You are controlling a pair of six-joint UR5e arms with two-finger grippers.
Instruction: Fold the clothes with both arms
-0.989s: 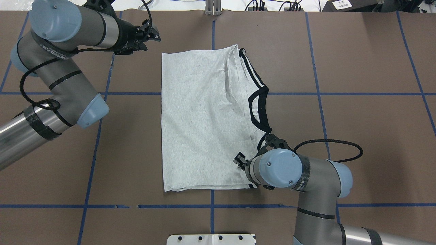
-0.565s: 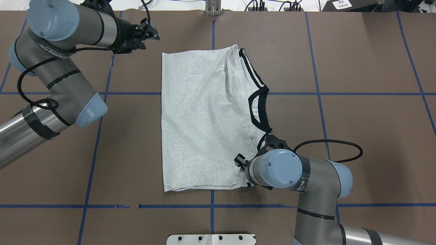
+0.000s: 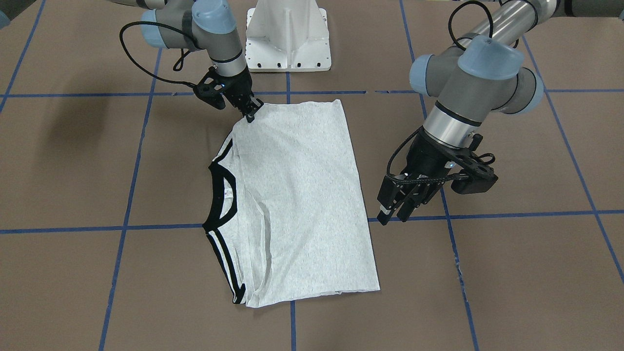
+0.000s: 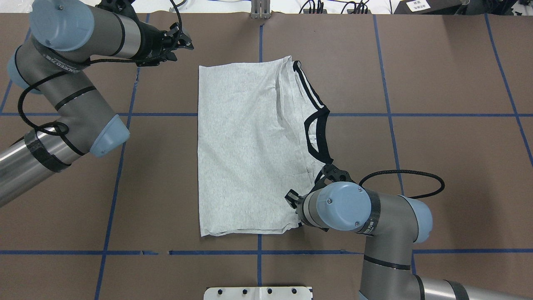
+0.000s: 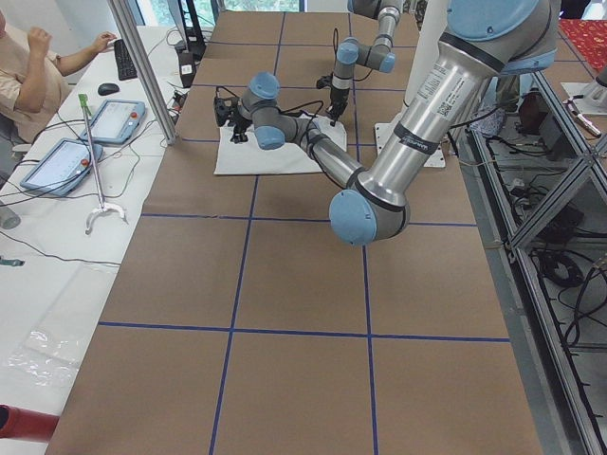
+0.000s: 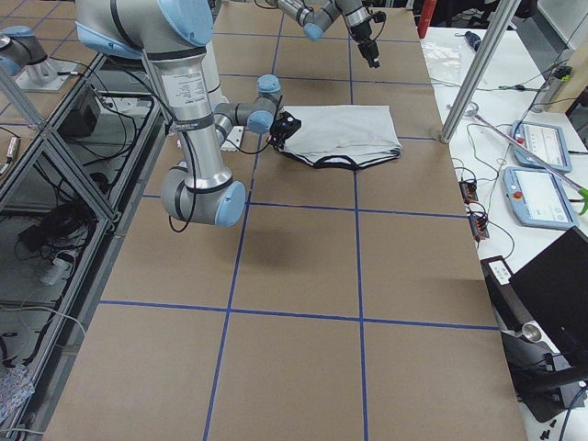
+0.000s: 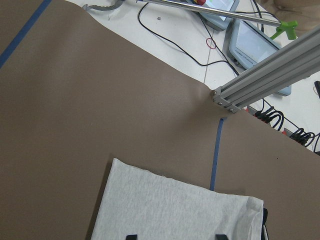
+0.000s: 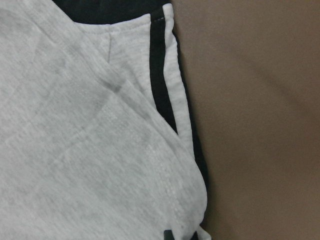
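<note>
Right gripper (image 3: 250, 115), clamped on T-shirt (image 4: 241, 146) corner, has only just gripped it; left gripper (image 3: 394, 213), jaws apart, backed off. Next, probably: left pinches hem ahead.

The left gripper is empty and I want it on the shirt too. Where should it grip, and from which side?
Take the far hem corner of the shirt, coming in low from the hem side. That corner lies flat with two free edges, and the open left gripper hovers just beyond it.
</note>
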